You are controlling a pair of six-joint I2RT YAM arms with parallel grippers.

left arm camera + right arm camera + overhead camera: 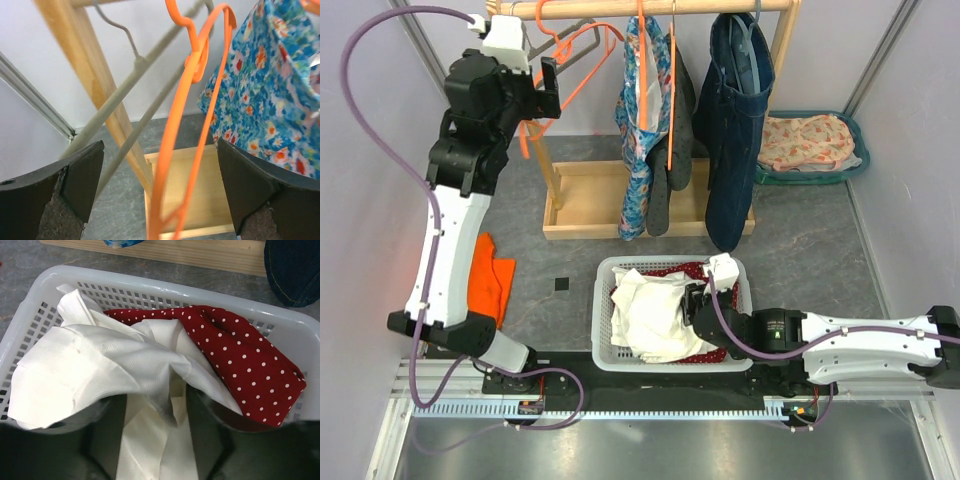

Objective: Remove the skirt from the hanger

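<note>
Grey mottled bench (820, 250) w/ white walls on three sides. Wooden rack (585, 195) across the far end, teal tub (855, 165) in far right corner, orange cloth (492, 280) flat beside the L arm.

Top view only: whole rack w/ floral garment (642, 120) and denim piece (735, 130) hanging, plus both arms.

L wrist view only: left hand (162, 180) w/ fingers wide apart, clamped on nothing. Bare orange hanger (190, 100) dangling between them, touching neither; grey hanger (125, 95) just behind it.

R wrist view only: inside of white basket (45, 285). White skirt (90, 370) crumpled in it, off any hanger, beside a red dotted cloth (240, 355) to the hand's right. Right hand (160, 440) low in basket, fingers blurred and part buried under skirt; opening, not pinched on it. Skirt's long axis from ahead-left of that hand back toward it, one narrow band trailing in between the fingers.
</note>
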